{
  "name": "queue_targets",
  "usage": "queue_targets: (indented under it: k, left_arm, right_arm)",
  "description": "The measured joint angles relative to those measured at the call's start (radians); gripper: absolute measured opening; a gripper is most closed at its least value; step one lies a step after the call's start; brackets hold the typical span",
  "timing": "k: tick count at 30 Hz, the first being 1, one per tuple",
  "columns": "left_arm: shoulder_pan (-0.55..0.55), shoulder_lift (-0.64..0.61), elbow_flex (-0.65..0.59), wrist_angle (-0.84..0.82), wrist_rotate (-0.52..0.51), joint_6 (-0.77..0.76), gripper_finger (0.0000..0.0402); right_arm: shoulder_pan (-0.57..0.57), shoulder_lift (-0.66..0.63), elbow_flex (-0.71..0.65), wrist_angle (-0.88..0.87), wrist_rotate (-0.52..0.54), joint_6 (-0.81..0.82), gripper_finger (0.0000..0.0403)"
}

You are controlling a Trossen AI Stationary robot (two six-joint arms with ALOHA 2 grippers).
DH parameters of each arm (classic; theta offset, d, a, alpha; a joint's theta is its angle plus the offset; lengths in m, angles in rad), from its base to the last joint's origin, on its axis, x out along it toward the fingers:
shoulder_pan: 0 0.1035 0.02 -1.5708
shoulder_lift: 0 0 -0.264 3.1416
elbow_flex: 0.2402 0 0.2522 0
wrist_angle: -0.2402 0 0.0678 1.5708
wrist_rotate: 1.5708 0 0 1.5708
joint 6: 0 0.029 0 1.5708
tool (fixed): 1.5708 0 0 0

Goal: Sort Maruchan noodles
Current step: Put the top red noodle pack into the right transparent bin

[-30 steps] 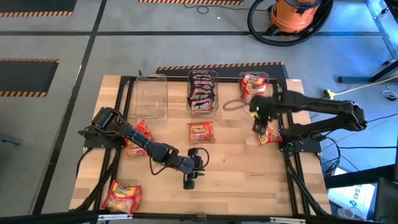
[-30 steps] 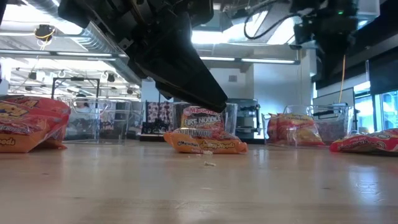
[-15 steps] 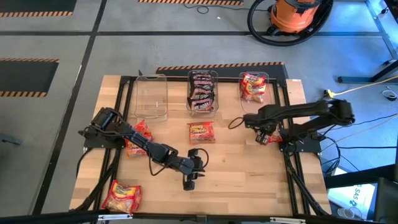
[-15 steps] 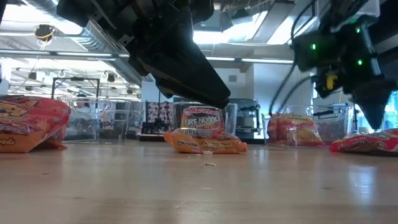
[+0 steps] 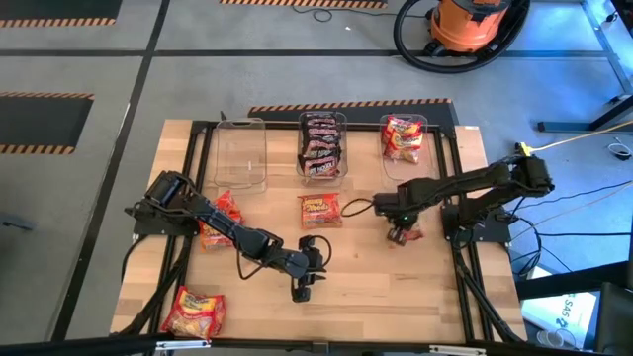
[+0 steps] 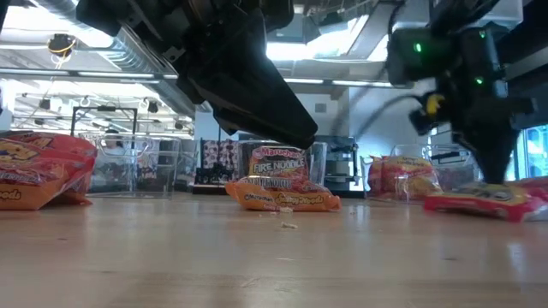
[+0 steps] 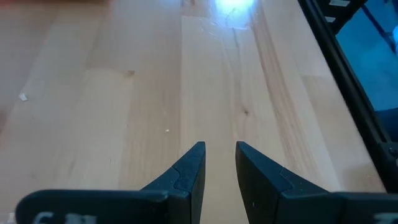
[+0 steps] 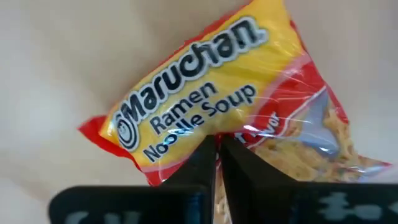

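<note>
My right gripper (image 5: 400, 234) is right of the table's middle, shut on a red-and-yellow Maruchan packet (image 8: 205, 106). The low view shows that packet (image 6: 475, 201) low over the wood. My left gripper (image 7: 220, 168) hovers open over bare wood near the near edge (image 5: 300, 287), touching nothing. An orange-red packet (image 5: 319, 209) lies flat at the middle. A red packet (image 5: 224, 212) lies beside the left arm, and another (image 5: 193, 311) lies at the near left corner. Dark packets (image 5: 321, 146) fill the middle bin. A red packet (image 5: 403, 136) sits in the right bin. My right gripper pinches the packet's film between its two fingers (image 8: 200, 163), near the middle of the packet's face, where yellow print meets the clear window. The fingers come from above, pointing down. The packet lies roughly flat under them; whether it is clear of the table I cannot tell.
Three clear bins stand in a row along the far edge, and the left one (image 5: 242, 153) holds nothing. Black frame rails (image 5: 188, 247) run along the table's left and right sides. Bare wood lies between the two grippers and along the near edge.
My right gripper has come down from near the right bin to the packet at the table's right side. It has then moved toward the table's left and near edge. The packet has moved with it, from beside the right rail toward the middle.
</note>
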Motion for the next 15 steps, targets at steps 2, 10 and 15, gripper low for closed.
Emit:
queue_targets:
  k: [2, 10, 15]
  left_arm:
    - [0.0, 0.0, 0.0, 0.0, -0.007, 0.0, 0.0082]
    - [0.0, 0.006, 0.0, 0.039, -0.083, -0.008, 0.0082]
    - [0.015, 0.061, 0.001, 0.212, -0.095, -0.008, 0.0082]
  right_arm:
    - [0.028, -0.001, 0.001, 0.108, -0.037, 0.016, 0.0017]
    - [0.11, -0.002, 0.007, 0.404, -0.108, 0.037, 0.0017]
    - [0.184, -0.029, 0.064, 0.307, 0.02, 0.039, 0.0017]
